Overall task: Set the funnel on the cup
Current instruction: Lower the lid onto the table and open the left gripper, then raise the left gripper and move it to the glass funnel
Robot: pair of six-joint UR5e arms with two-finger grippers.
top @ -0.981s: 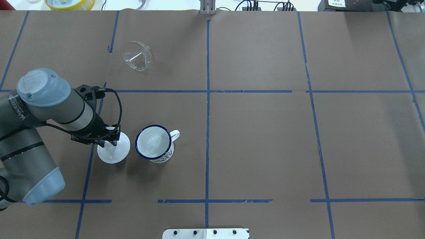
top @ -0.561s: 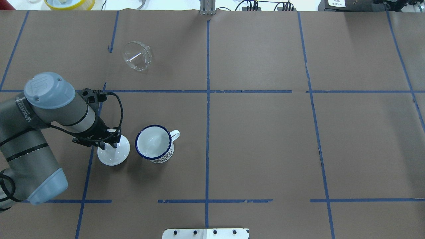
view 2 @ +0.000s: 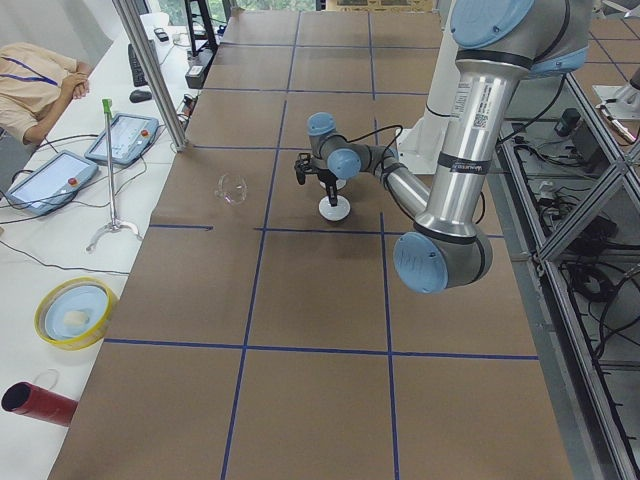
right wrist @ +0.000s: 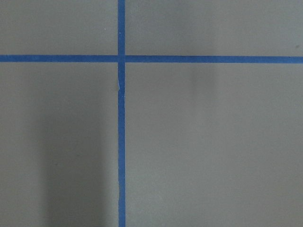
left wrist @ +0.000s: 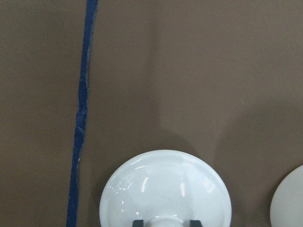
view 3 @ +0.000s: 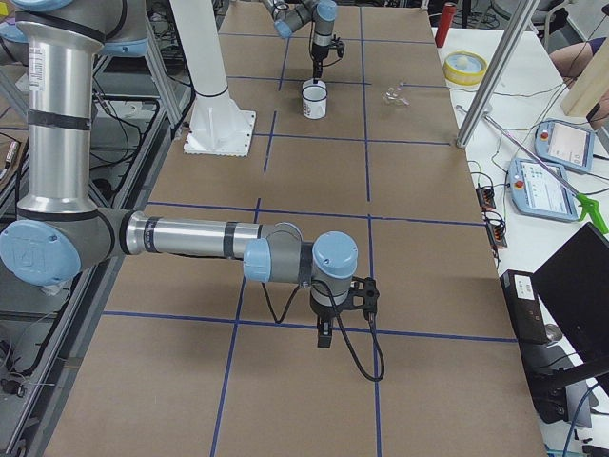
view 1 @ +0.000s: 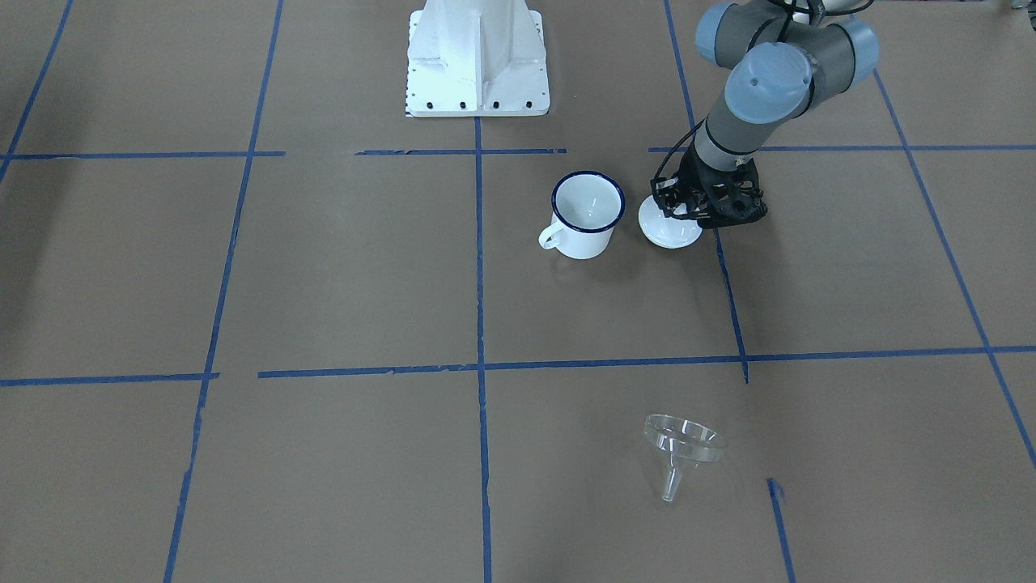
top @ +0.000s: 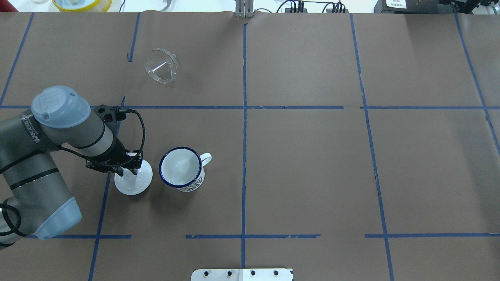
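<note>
The clear funnel (top: 161, 66) lies on its side at the far left of the table, apart from both arms; it also shows in the front view (view 1: 684, 441). The white mug with the blue rim (top: 181, 168) stands upright and uncovered, handle to the right. My left gripper (top: 131, 168) points down over a round white knobbed lid (top: 134, 181) just left of the mug. In the left wrist view its fingertips (left wrist: 138, 222) flank the lid's knob and the lid (left wrist: 165, 189) sits at table level. My right gripper (view 3: 324, 338) shows only in the exterior right view, far from the objects, and I cannot tell its state.
Brown paper with blue tape lines covers the table (top: 312, 164). The robot's white base plate (view 1: 477, 57) is at the near edge. A yellow bowl (top: 82, 4) and cables lie beyond the far edge.
My left arm has swung slightly and the lid has come down a little, staying just left of the mug. The funnel and the mug have not moved.
</note>
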